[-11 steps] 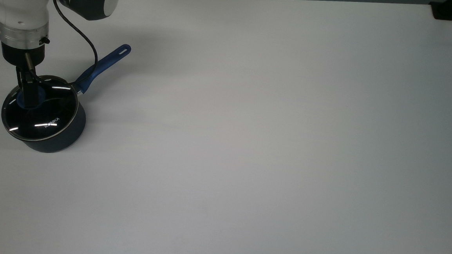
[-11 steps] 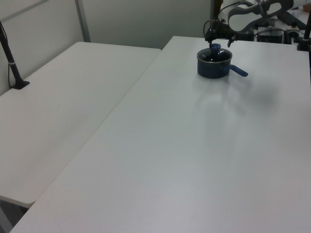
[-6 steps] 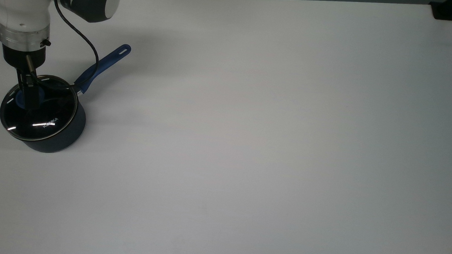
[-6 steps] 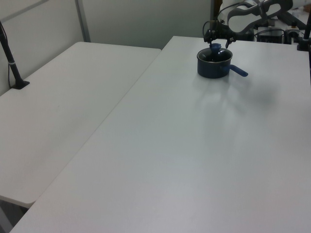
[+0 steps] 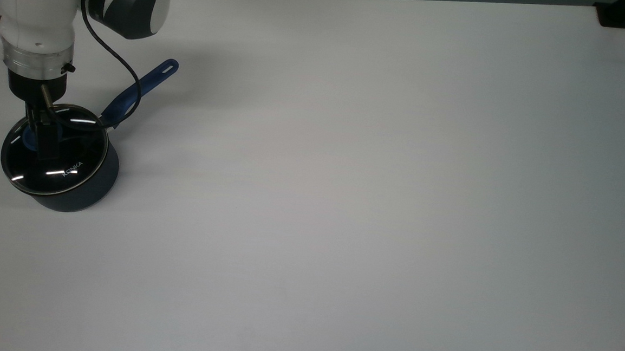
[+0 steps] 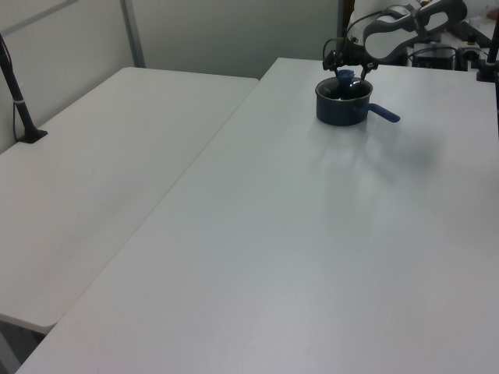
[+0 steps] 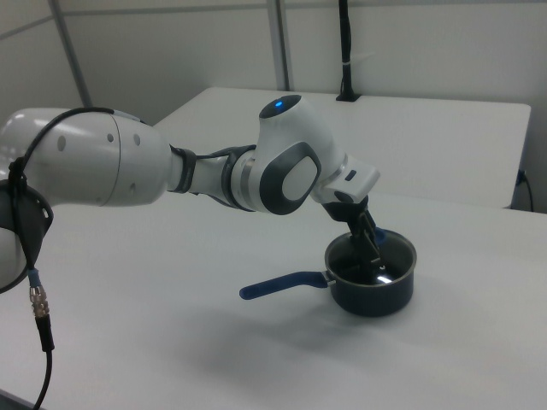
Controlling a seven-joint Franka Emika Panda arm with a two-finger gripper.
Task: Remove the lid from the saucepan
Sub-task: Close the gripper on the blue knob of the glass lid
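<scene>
While the saucepan (image 5: 81, 191) sits below, gripper (image 5: 43, 140) fingers (image 5: 47, 143) stand open with the lid (image 5: 69, 166)'s blue knob (image 5: 31, 137) between them.

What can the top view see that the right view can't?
In the top view, white "KONKA" lettering reads on the lid, and the handle's slotted end appears. In the right view, the arm's big white and grey joints and a second table behind appear. Both share the saucepan, its blue handle and the gripper down at the lid's blue knob.
</scene>
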